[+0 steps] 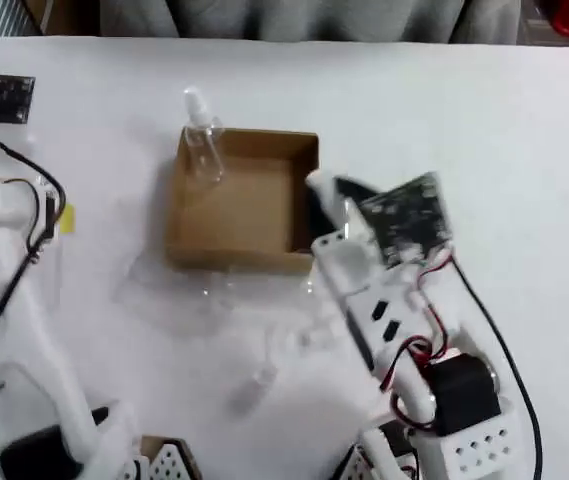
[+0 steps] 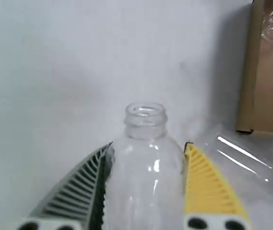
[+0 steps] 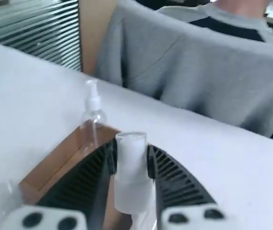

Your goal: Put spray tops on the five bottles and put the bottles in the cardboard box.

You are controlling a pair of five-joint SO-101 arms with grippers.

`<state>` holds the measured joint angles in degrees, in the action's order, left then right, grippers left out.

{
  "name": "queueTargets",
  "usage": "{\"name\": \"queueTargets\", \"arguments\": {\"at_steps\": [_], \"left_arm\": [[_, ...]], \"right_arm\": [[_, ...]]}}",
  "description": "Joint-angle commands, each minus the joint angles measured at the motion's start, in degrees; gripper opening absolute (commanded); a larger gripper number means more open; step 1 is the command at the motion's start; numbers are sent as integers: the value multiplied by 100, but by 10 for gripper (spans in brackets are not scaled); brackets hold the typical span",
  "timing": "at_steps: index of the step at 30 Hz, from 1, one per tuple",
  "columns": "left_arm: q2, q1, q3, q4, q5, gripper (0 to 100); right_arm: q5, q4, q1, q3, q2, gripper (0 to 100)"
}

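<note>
The open cardboard box (image 1: 249, 200) sits mid-table. One clear bottle with a white spray top (image 1: 202, 140) stands upright in its far left corner, also seen from the right wrist (image 3: 93, 112). My right gripper (image 3: 130, 146) is shut on a white spray top (image 3: 130, 177) and hangs at the box's right wall (image 1: 326, 190). My left gripper (image 2: 148, 146), left of the box, is shut on a clear bottle (image 2: 146, 182) whose threaded neck is bare. The box's edge (image 2: 266, 86) shows beyond that bottle.
Clear bottles lie on the table in front of the box (image 1: 264, 375) (image 1: 219, 290), and one lies close to the left gripper (image 2: 242, 163). The black board with a cable (image 1: 1, 97) at the far left is my left arm's wrist camera. Both arm bases stand at the near edge.
</note>
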<state>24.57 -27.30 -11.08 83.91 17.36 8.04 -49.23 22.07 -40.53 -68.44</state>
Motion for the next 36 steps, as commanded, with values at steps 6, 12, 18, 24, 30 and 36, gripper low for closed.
{"name": "queueTargets", "arguments": {"at_steps": [6, 12, 18, 24, 30, 36], "left_arm": [[1332, 1103, 18, 53, -598, 31], [1868, 1789, -431, -316, -862, 31], [2730, 2229, -1495, -1134, -888, 31], [3873, 2633, -2462, -1653, -1196, 32], [5279, 3020, -3692, -2532, -1327, 32], [6659, 3152, -4510, -2831, -1327, 29]], "right_arm": [[-79, 303, -444, 624, 251, 15], [-563, 171, -251, 2004, 629, 15], [-1002, 207, -84, 2927, 857, 15], [-1495, 769, 646, 3121, 919, 15], [-1758, 1701, 1473, 3130, 901, 15], [-1741, 2176, 2053, 3138, 910, 15]]}}
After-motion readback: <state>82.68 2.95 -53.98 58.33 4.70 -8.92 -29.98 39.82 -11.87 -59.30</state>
